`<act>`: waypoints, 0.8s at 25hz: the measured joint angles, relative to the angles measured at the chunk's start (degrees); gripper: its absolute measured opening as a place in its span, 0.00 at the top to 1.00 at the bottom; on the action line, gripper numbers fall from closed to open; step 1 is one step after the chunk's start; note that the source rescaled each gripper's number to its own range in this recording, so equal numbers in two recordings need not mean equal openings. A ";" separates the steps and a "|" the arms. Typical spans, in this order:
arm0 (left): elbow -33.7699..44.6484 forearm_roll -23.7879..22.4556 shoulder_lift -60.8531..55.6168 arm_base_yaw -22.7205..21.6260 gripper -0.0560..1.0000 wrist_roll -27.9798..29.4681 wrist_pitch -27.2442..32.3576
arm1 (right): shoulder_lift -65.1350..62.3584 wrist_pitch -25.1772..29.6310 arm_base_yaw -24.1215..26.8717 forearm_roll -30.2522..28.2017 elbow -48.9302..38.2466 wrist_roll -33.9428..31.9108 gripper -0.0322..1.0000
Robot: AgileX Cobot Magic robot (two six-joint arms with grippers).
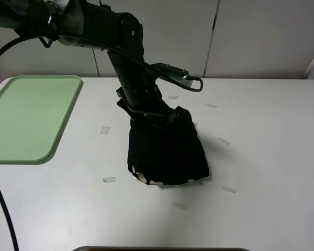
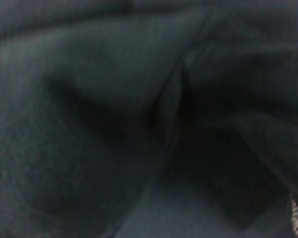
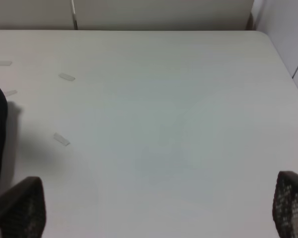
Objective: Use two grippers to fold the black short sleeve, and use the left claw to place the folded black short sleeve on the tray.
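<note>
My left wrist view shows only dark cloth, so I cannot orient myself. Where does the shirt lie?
Observer: The shirt lies folded on the table, to the right of the tray and not on it.
Operator: Where is my left pincer?
Observer: The left pincer is above the shirt. I cannot tell whether it grips the cloth.
Operator: And the right one?
Observer: The right pincer is open over bare table and holds nothing.
</note>
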State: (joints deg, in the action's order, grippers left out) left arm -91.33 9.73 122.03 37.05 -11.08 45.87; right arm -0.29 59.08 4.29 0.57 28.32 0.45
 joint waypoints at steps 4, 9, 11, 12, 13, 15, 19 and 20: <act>-3.34 -0.11 2.11 1.75 0.00 -0.29 -1.98 | 0.00 0.00 0.00 0.00 0.00 0.00 0.00; -4.78 -0.17 5.02 3.62 0.00 -0.35 -4.83 | 0.00 0.00 0.00 0.00 0.00 0.00 0.00; -4.98 -0.30 6.01 4.45 0.00 -0.35 -6.14 | 0.00 0.00 0.00 0.00 0.00 0.00 0.00; -4.98 -0.30 6.44 4.70 0.00 -0.35 -6.80 | 0.00 0.00 0.00 0.00 0.00 0.00 0.00; -4.98 -0.30 6.84 5.08 0.00 -0.35 -7.36 | 0.00 0.00 0.00 0.00 0.00 0.00 0.00; -4.98 -0.30 7.85 5.53 0.00 -0.35 -8.87 | 0.00 0.00 0.00 0.00 0.00 0.00 0.00; -4.98 -0.44 9.63 6.26 0.00 -0.76 -11.24 | 0.00 0.00 0.00 0.00 0.00 0.00 0.00; -4.98 -0.37 10.02 6.33 0.00 -0.97 -11.51 | 0.00 0.00 0.00 0.00 0.00 0.00 0.00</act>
State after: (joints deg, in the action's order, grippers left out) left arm -96.31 9.36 132.05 43.38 -12.05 34.36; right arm -0.29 59.08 4.29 0.57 28.32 0.45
